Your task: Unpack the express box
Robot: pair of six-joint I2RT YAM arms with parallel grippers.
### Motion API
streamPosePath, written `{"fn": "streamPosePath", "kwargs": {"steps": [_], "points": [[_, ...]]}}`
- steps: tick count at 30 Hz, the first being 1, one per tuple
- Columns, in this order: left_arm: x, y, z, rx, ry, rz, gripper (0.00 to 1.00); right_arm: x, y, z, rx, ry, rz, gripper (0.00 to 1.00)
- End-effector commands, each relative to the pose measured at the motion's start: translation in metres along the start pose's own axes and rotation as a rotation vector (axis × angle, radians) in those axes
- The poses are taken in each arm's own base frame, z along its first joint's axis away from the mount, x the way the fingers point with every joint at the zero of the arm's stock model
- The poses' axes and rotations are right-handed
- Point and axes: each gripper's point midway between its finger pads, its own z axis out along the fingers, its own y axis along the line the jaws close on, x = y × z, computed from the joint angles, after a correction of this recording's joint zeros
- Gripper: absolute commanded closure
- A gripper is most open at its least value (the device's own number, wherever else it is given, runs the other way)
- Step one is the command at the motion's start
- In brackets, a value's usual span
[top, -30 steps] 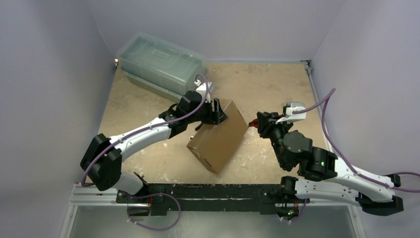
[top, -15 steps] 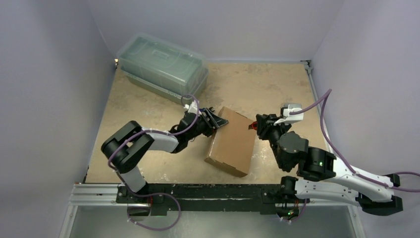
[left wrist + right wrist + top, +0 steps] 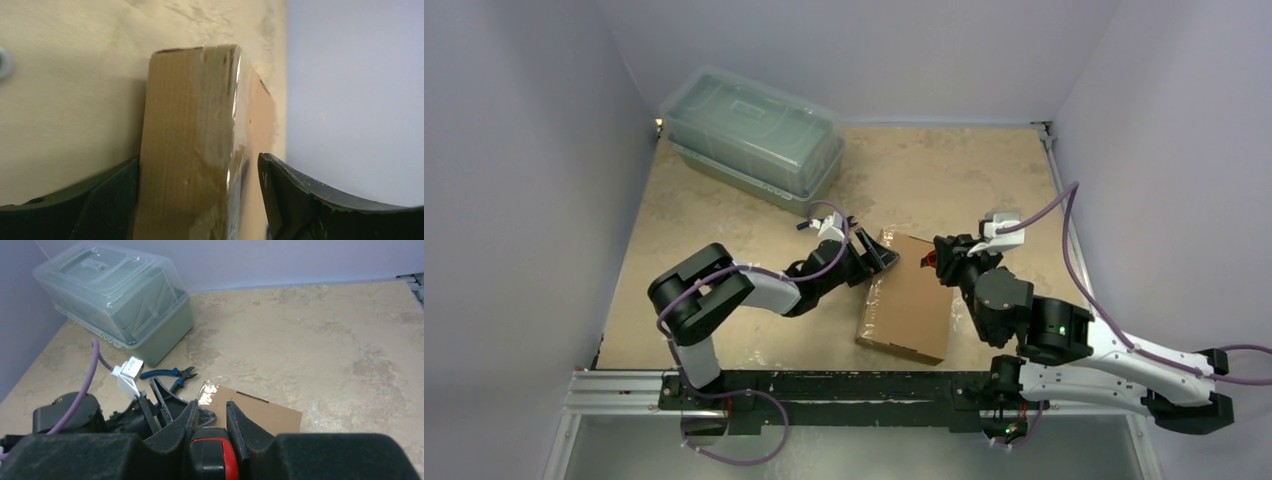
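Two traits of the express box (image 3: 906,300) decide how to handle it. It is plain corrugated cardboard, so probably light and stiff along its edges but easy to dent across the broad faces. Clear glossy tape (image 3: 232,100) also covers its seam, which would be slick under a fingertip and likely has to be cut before the lid lifts. The box lies flat on the table (image 3: 984,170), mid-table near the arms' bases and well apart from the plastic container (image 3: 754,130) at the far left. The short end walls look the soundest place to brace. The left gripper (image 3: 876,258) is spread wide, straddling the box's far-left corner. In the wrist view one finger (image 3: 107,200) sits against the cardboard and the other finger (image 3: 300,200) stands just off it, bracketing rather than pinching. The right gripper (image 3: 936,260) is pressed together on a red-handled tool (image 3: 212,460), seemingly a cutter, at the box's far-right part, though whether it touches I cannot tell. Blue-handled pliers (image 3: 167,374) lie beyond.
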Motion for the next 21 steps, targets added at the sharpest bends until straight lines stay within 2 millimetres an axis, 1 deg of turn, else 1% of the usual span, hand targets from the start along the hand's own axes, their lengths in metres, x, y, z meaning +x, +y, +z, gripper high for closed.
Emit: {"fn": "streamPosePath", "kwargs": {"steps": [1,2,4,6,8,10,11,13,16,19,20,21], "points": [[-0.038,0.006,-0.007,-0.114,-0.044,0.153,0.13,0.006,0.007,0.004,-0.001,0.003,0.027,1.0],[-0.047,0.009,-0.01,-0.153,-0.051,0.192,0.09,0.009,0.007,0.005,0.009,0.005,0.019,1.0],[-0.059,0.014,-0.017,-0.25,-0.032,0.291,0.09,0.016,0.005,0.008,0.034,0.011,-0.002,1.0],[-0.066,0.022,-0.027,-0.338,0.012,0.385,0.09,0.026,0.0,0.016,0.072,0.023,-0.025,1.0],[-0.066,0.022,-0.04,-0.339,0.056,0.446,0.11,0.039,-0.011,0.031,0.116,0.07,-0.038,1.0],[-0.059,0.014,-0.051,-0.271,0.098,0.475,0.14,0.053,-0.032,0.051,0.182,0.138,-0.035,1.0],[-0.054,0.008,-0.056,-0.226,0.119,0.48,0.16,0.058,-0.043,0.058,0.222,0.16,-0.034,1.0],[-0.044,0.001,-0.063,-0.161,0.149,0.47,0.2,0.061,-0.06,0.065,0.301,0.187,-0.058,1.0],[-0.034,0.004,-0.071,-0.13,0.18,0.439,0.26,0.075,-0.081,0.069,0.428,0.272,-0.14,1.0],[-0.024,0.006,-0.076,-0.091,0.201,0.404,0.28,0.094,-0.089,0.078,0.474,0.33,-0.176,1.0],[-0.019,0.005,-0.077,-0.063,0.213,0.387,0.28,0.099,-0.091,0.08,0.48,0.341,-0.178,1.0],[-0.011,0.008,-0.079,-0.04,0.23,0.366,0.28,0.102,-0.091,0.082,0.48,0.345,-0.174,1.0]]}}
